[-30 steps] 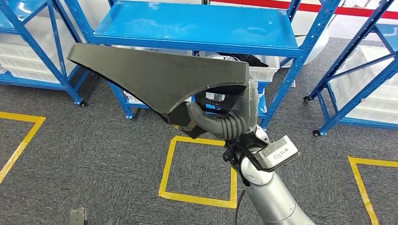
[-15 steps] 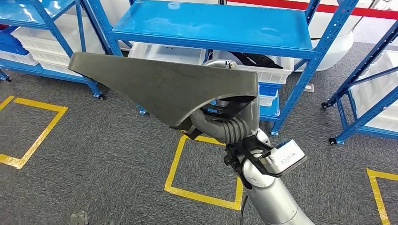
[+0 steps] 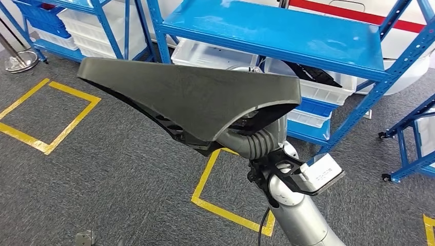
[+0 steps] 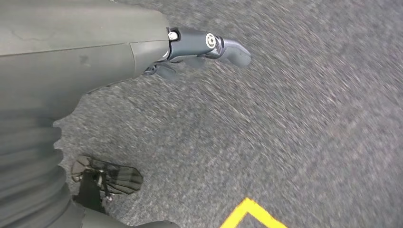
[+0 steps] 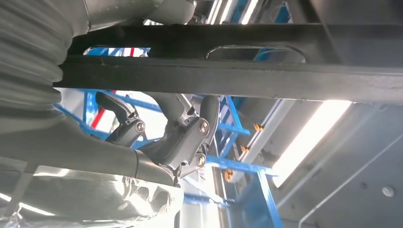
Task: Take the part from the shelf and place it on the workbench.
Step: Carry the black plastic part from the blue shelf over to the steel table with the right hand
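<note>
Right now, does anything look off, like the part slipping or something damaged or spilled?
Nothing stands out. The right hand holds the dark part from underneath, roughly level, above the grey carpet. No damage or spill shows.

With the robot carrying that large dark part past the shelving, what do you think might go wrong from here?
1. The dark part is wide and the right hand holds it from beneath near one end, so the long overhanging end may tip or slip.
2. The blue shelf and its uprights stand close behind; a turn could clip the part against them.
3. The part blocks much of the head view, so the floor ahead is partly hidden.
</note>
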### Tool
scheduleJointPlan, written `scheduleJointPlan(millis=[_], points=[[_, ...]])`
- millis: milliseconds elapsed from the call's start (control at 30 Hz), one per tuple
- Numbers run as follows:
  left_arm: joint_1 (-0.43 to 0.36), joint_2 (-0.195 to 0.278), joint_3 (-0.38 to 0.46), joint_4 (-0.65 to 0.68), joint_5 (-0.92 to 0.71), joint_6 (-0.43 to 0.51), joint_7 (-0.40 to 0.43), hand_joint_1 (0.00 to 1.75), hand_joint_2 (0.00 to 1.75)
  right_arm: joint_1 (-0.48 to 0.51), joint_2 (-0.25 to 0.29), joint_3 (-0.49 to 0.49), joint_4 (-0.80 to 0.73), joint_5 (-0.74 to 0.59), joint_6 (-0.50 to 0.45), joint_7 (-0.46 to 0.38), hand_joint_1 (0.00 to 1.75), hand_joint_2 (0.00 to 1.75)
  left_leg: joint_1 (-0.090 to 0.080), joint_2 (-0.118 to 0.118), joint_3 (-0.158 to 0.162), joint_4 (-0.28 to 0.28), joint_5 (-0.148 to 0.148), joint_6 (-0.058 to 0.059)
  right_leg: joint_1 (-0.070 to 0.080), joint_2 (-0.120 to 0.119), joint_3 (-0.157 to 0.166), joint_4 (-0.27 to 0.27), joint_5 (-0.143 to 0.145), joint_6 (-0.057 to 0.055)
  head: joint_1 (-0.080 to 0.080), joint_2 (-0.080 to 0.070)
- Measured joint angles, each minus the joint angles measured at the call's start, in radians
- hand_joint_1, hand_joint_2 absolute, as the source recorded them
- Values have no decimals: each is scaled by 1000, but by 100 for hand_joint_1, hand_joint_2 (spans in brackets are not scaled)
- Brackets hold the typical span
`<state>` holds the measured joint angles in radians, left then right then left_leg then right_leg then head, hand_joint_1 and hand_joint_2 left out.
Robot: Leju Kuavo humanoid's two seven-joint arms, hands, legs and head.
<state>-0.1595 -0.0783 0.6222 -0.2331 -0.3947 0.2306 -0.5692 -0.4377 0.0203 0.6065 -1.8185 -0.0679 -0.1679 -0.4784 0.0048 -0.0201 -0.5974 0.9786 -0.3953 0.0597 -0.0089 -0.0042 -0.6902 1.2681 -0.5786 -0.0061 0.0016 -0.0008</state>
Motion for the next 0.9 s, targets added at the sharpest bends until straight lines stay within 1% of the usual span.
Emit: scheduleJointPlan(millis=[33, 67, 100, 133, 167, 200, 233, 267, 300, 333, 367, 400, 433, 467, 500, 533, 567, 600, 633, 667, 700, 733, 800, 833, 867, 900], points=[[1, -1, 0, 0, -1, 2, 1, 0, 175, 2, -3, 0, 0, -3, 1, -1, 175, 175, 1, -13, -3, 1, 3, -3, -5, 1, 0, 4, 3, 10, 0, 0], [2, -2, 0, 0, -1, 5, 2, 0, 175, 3, -5, 0, 0, -6, 3, -1, 175, 175, 3, -27, -6, 2, 5, -6, -10, 2, 19, -32, 21, 22, 0, 0], [3, -2, 0, 0, -1, 7, 3, 0, 175, 3, -6, 0, 0, -10, 5, -2, 175, 175, 5, -39, -7, 5, 5, -10, -16, 10, 56, -104, 50, 35, 1, 0], [3, -2, 0, 0, -1, 9, 3, 0, 175, 3, -7, 1, 0, -13, 7, -3, 175, 175, 5, -50, -10, 10, 5, -16, -22, 22, 93, -177, 75, 45, 1, 0], [3, -3, 0, 0, -1, 11, 3, 0, 175, 3, -7, 1, 0, -15, 9, -3, 175, 175, 5, -60, -15, 16, 4, -22, -25, 31, 119, -233, 93, 47, 1, 0], [4, -2, 0, 0, 0, 13, 3, 0, 175, 2, -8, 1, 0, -18, 11, -4, 175, 175, 5, -67, -21, 21, 4, -29, -25, 37, 134, -265, 103, 45, 1, 0], [6, -2, 0, 0, 0, 14, 3, 0, 175, 2, -8, 2, 0, -19, 12, -4, 175, 175, 5, -73, -26, 23, 5, -36, -23, 37, 136, -271, 105, 38, 1, 0], [9, -2, 1, 0, 1, 15, 3, 0, 175, 2, -8, 2, 0, -21, 14, -4, 175, 175, 6, -79, -30, 24, 7, -42, -20, 30, 136, -271, 109, 31, 1, 0], [13, -2, 1, 1, 2, 17, 3, 0, 175, 2, -8, 3, 0, -22, 15, -4, 175, 175, 9, -76, -34, 26, 7, -47, -22, 24, 136, -271, 112, 26, 1, 0], [17, -2, 1, 1, 2, 19, 3, 0, 175, 1, -7, 3, 0, -24, 16, -4, 175, 175, 11, -63, -39, 35, 1, -51, -24, 18, 136, -271, 114, 19, 0, 0], [19, -2, 1, 1, 2, 21, 3, 0, 175, 0, -6, 3, 0, -24, 18, -4, 175, 175, 13, -42, -52, 64, -17, -56, -26, 12, 137, -273, 116, 12, -3, 0], [19, -3, 1, 1, 2, 22, 3, 0, 175, 0, -6, 4, 0, -25, 19, -5, 175, 175, 14, -17, -73, 111, -44, -60, -26, 5, 138, -273, 117, 7, -6, 0], [19, -3, 1, 1, 2, 24, 3, 0, 175, -1, -6, 4, 0, -26, 21, -5, 175, 175, 14, 3, -104, 178, -78, -64, -22, -3, 138, -273, 116, 2, -8, 0], [18, -3, 1, 1, 2, 25, 3, 0, 175, -1, -6, 4, 0, -28, 22, -5, 175, 175, 16, 13, -138, 251, -111, -67, -18, -12, 137, -273, 115, -1, -10, 0], [19, -3, 2, 2, 2, 26, 3, 0, 175, -1, -6, 4, 0, -29, 23, -5, 175, 175, 17, 16, -165, 304, -129, -68, -16, -22, 137, -273, 114, -2, -10, 0], [19, -3, 2, 2, 2, 26, 3, 0, 175, -1, -6, 4, 0, -30, 24, -5, 175, 175, 17, 17, -177, 328, -131, -67, -13, -32, 137, -273, 113, -3, -10, 0], [19, -3, 2, 2, 2, 27, 3, 0, 175, -1, -6, 4, 0, -31, 24, -5, 175, 175, 16, 19, -166, 308, -113, -64, -11, -41, 137, -273, 113, -4, -10, 0], [19, -3, 2, 2, 2, 28, 3, 0, 175, -1, -5, 4, 0, -31, 25, -5, 175, 175, 15, 25, -134, 248, -82, -58, -8, -50, 139, -273, 111, -5, -10, 0], [19, -3, 3, 2, 2, 29, 3, 0, 175, -2, -5, 4, 0, -31, 25, -5, 175, 175, 11, 44, -93, 171, -53, -49, -6, -58, 141, -273, 110, -6, -10, 0], [18, -2, 3, 1, 2, 29, 3, 0, 175, -3, -5, 4, 0, -31, 25, -5, 175, 175, 6, 63, -58, 107, -32, -40, -1, -65, 141, -273, 109, -5, -9, 0], [18, -2, 3, 1, 2, 30, 3, 0, 175, -4, -4, 4, 0, -31, 25, -5, 175, 175, 0, 77, -36, 65, -22, -33, 3, -72, 142, -274, 107, -3, -8, 0], [17, -2, 3, 1, 4, 31, 3, 0, 175, -5, -4, 4, 0, -31, 25, -5, 175, 175, -6, 85, -28, 47, -22, -27, 5, -79, 142, -275, 106, 0, -8, 0], [18, -2, 4, 1, 8, 31, 3, 0, 175, -6, -3, 5, -1, -31, 25, -5, 175, 175, -10, 66, -28, 40, -18, -19, 9, -93, 145, -279, 104, 8, -9, 0], [18, -3, 4, 1, 12, 31, 2, 0, 175, -6, -2, 5, -2, -31, 25, -5, 175, 175, -8, 56, -23, 30, -13, -15, 9, -86, 144, -274, 99, 11, -7, 0], [18, -4, 4, 1, 15, 31, 0, 0, 175, -7, -2, 6, -3, -31, 25, -5, 175, 175, -5, 46, -18, 19, -6, -9, 9, -68, 135, -254, 86, 12, -6, 0], [17, -6, 5, 1, 18, 30, -1, 0, 175, -8, -2, 6, -4, -31, 25, -5, 175, 175, -2, 35, -12, 9, 1, -4, 9, -44, 116, -212, 64, 10, -4, 0]])
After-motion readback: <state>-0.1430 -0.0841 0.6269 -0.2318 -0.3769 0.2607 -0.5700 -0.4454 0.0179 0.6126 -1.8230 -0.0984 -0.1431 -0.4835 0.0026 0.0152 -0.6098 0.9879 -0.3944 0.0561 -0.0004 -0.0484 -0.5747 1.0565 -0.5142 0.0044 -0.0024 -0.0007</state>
